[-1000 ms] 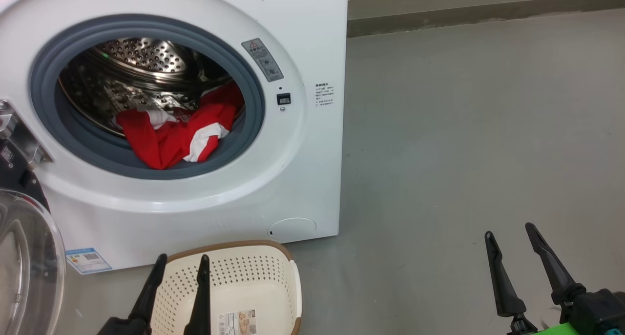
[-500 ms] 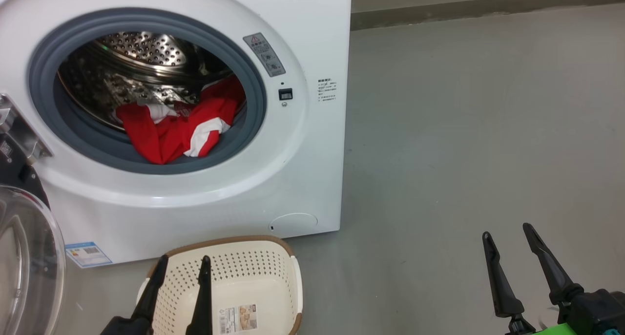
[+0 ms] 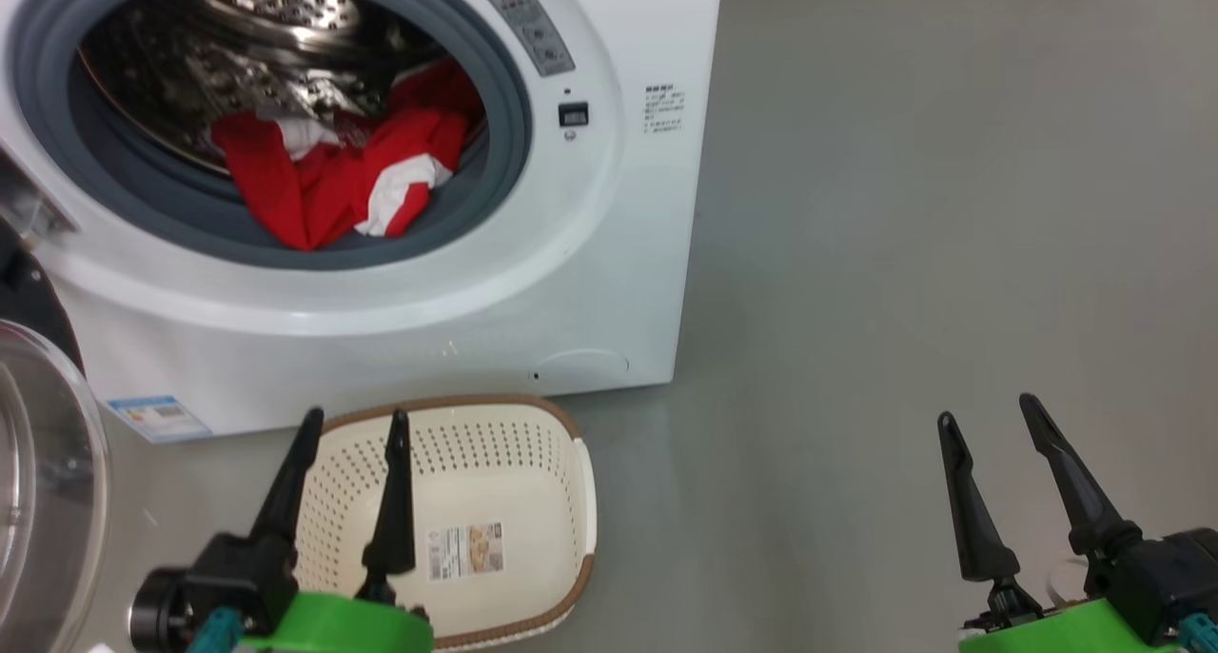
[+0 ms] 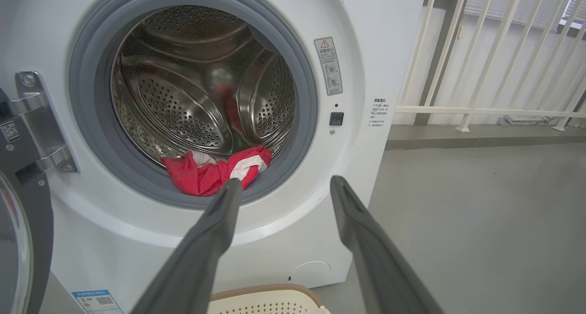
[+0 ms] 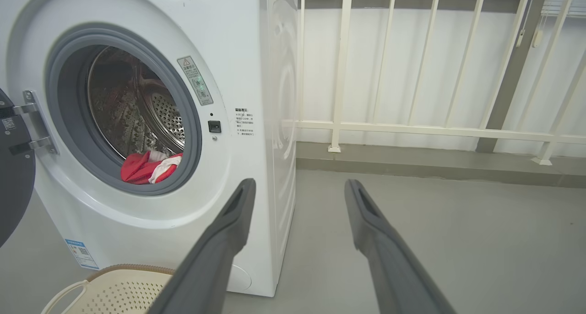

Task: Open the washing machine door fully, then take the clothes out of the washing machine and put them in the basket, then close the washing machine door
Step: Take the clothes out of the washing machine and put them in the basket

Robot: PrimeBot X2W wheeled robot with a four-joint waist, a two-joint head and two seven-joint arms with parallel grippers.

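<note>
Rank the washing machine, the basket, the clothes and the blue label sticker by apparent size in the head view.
1. washing machine
2. basket, though its nearness may enlarge it
3. clothes
4. blue label sticker

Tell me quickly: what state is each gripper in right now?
Left gripper: open, jaws spread, holding nothing.
Right gripper: open, jaws spread, holding nothing.

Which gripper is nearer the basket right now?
Left. The left gripper is over the basket's left side, jaws open; the right gripper is far off to the basket's right, above the grey floor.
</note>
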